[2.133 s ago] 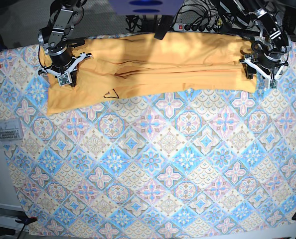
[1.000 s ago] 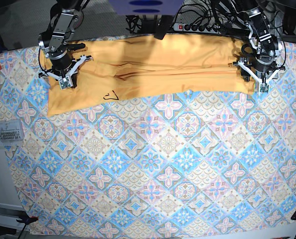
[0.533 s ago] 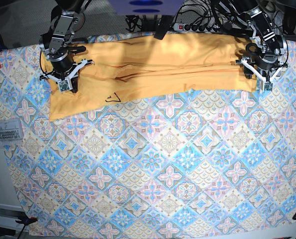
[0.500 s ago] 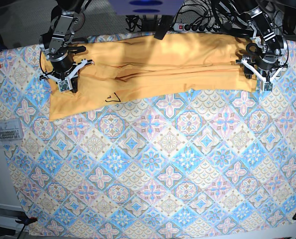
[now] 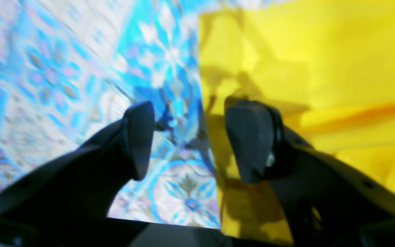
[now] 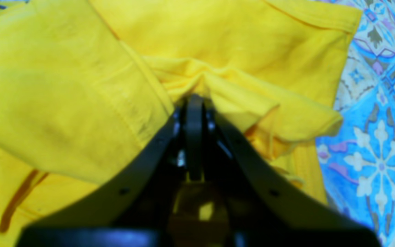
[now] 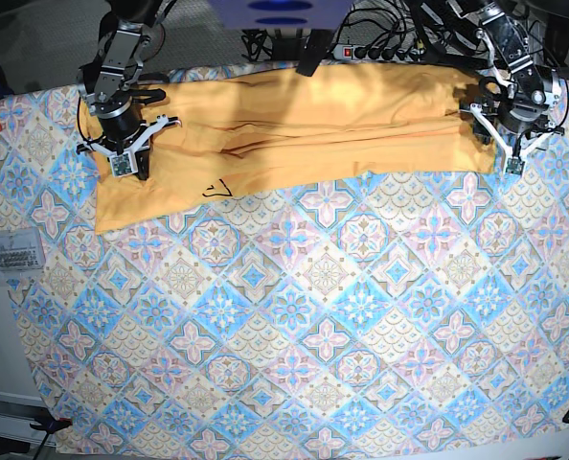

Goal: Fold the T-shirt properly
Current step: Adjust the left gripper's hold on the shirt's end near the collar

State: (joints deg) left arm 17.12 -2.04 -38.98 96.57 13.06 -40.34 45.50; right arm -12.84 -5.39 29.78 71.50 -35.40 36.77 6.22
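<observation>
T-shirt (image 7: 294,129) lies as a long folded band across the far side of the table (image 7: 304,316). Right claw (image 6: 194,103) is pinched tight on a bunched sleeve fold; left claw (image 5: 190,137) gapes wide, straddling the shirt's edge, holding nothing. If only one end gets pulled, the band would likely skew and the fold slide apart.

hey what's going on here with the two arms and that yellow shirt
A two-armed robot is folding a T-shirt that lies in a long band across the far side of the tablecloth. The right gripper is shut on a bunch of the cloth at one end. The left gripper is open at the other end, straddling the shirt's edge, holding nothing.
</observation>
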